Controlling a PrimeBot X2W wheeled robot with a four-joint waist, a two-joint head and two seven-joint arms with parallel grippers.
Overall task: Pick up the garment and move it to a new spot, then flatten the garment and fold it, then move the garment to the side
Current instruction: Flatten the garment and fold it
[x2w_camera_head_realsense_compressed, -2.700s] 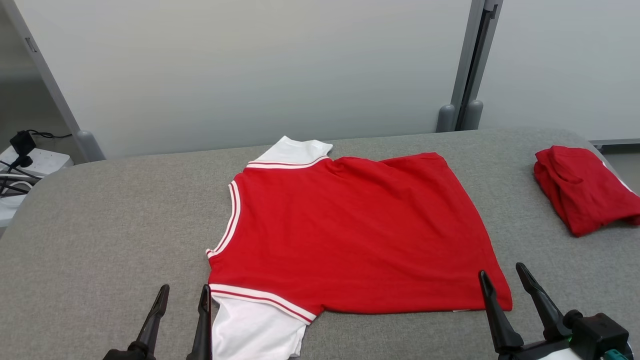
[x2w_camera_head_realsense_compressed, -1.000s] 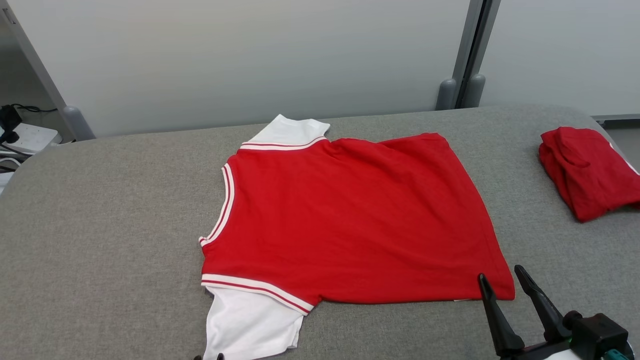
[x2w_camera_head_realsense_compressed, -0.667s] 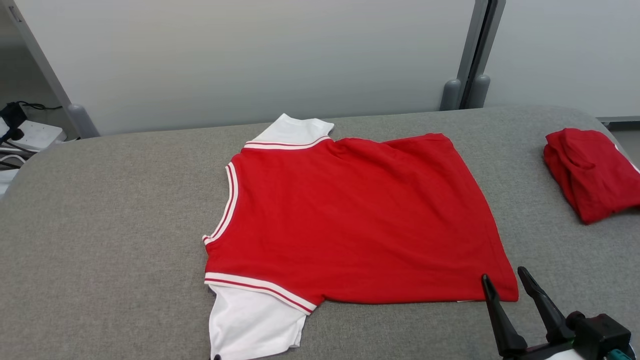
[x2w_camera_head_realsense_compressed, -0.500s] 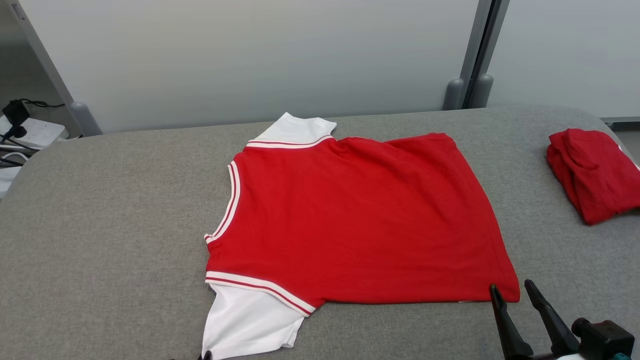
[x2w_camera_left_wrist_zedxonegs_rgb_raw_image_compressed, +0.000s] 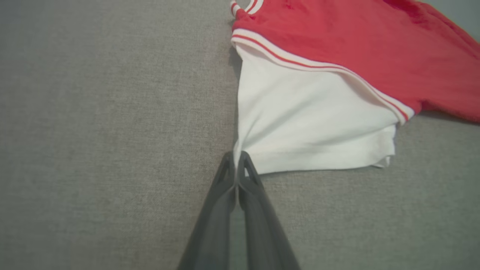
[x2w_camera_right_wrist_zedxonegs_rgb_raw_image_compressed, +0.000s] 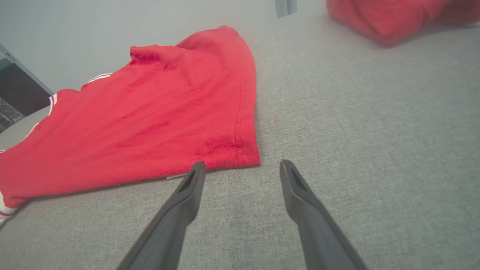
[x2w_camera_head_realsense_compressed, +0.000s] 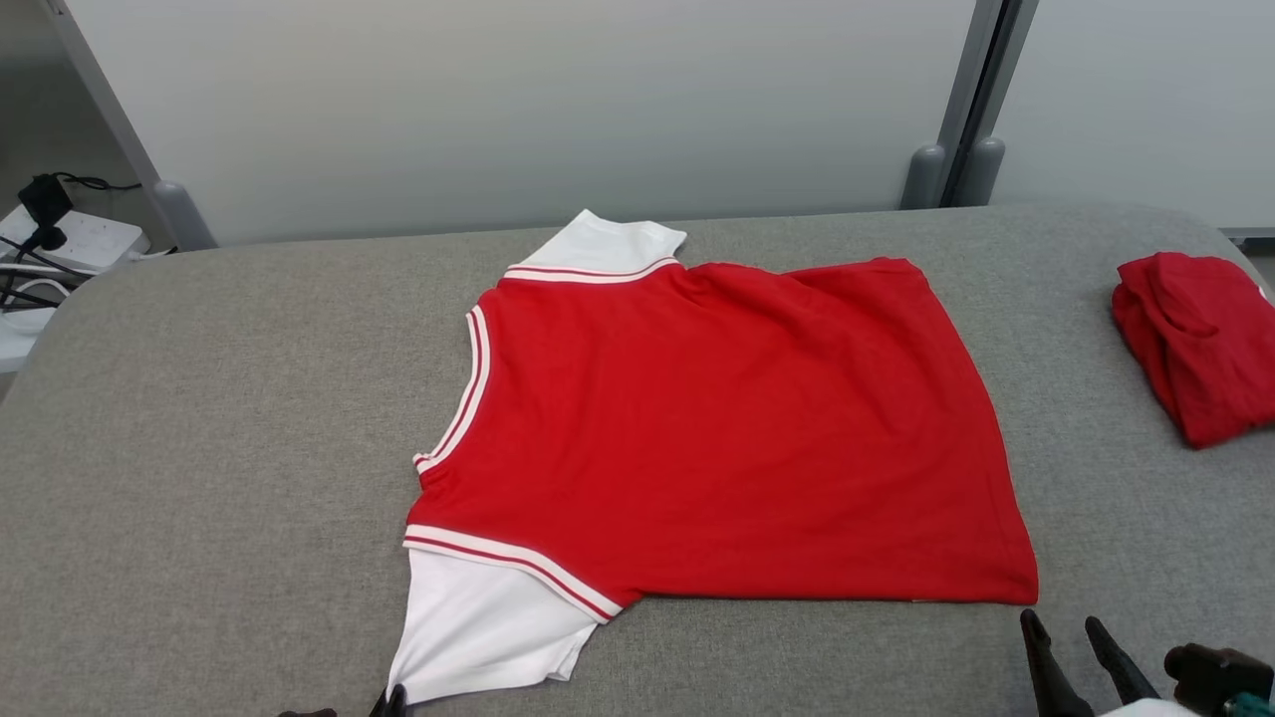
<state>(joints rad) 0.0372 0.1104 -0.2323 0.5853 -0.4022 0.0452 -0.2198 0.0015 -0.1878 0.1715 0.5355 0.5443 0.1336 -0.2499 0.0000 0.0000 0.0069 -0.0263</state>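
Your left gripper (x2w_camera_left_wrist_zedxonegs_rgb_raw_image_compressed: 237, 159) clamps only the white sleeve (x2w_camera_left_wrist_zedxonegs_rgb_raw_image_compressed: 311, 123) corner; right gripper (x2w_camera_right_wrist_zedxonegs_rgb_raw_image_compressed: 242, 168) stands open. Tugging may slip it free.

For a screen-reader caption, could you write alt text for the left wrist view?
The left gripper, its dark fingers shut, pinches the hem corner of the white sleeve of a red, stripe-trimmed shirt lying on grey fabric padding.
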